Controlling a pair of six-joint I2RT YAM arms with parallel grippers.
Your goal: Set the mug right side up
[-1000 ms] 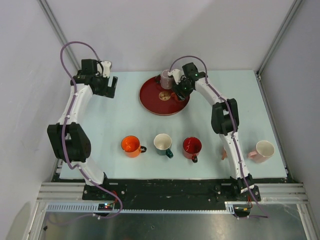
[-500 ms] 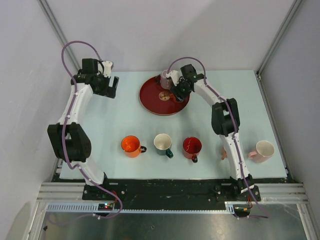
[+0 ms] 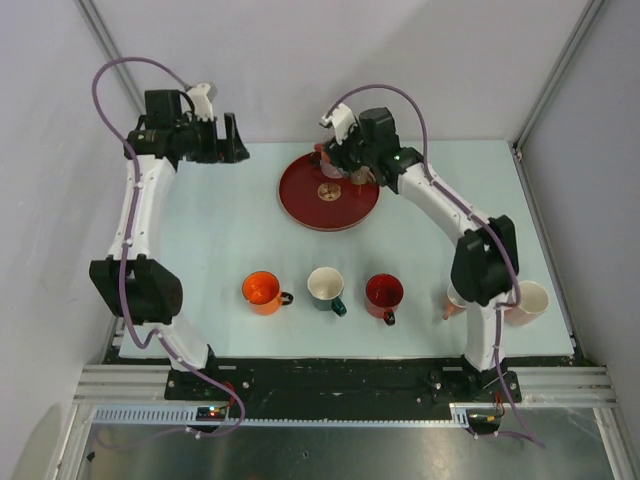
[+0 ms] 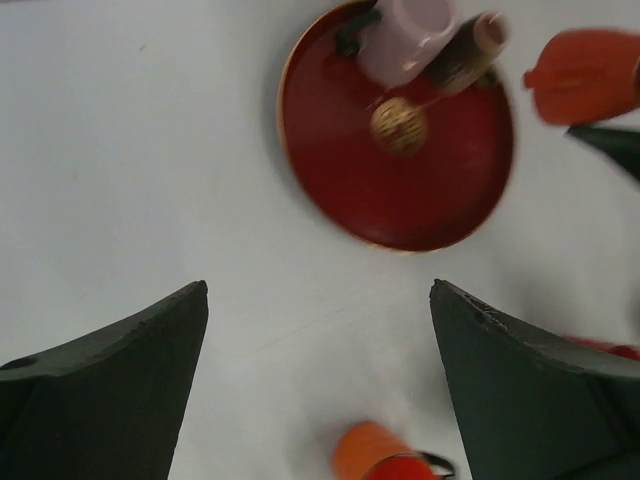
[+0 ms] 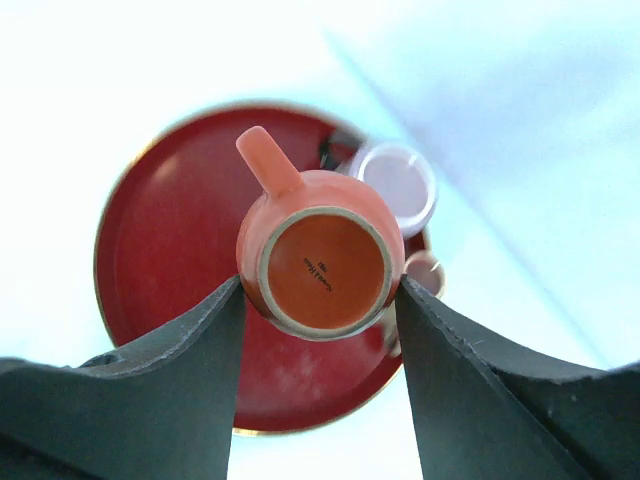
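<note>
The right arm stretched across the desk (image 3: 200, 240) to the red tray (image 3: 345, 208). Its hand (image 5: 318, 300) was clamped on the orange mug (image 5: 325, 262) over the tray, with the mug's base facing the wrist camera. The left hand (image 4: 320, 295) hung high at the far left, fingers spread wide, holding nothing.

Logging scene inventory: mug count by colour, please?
orange mug: 1
white mug: 1
red mug: 1
pink mug: 1
lilac mug: 1
brown mug: 1
salmon mug, in right gripper: 1
Total: 7, excluding a half-hidden salmon thing near the pink mug.
</note>
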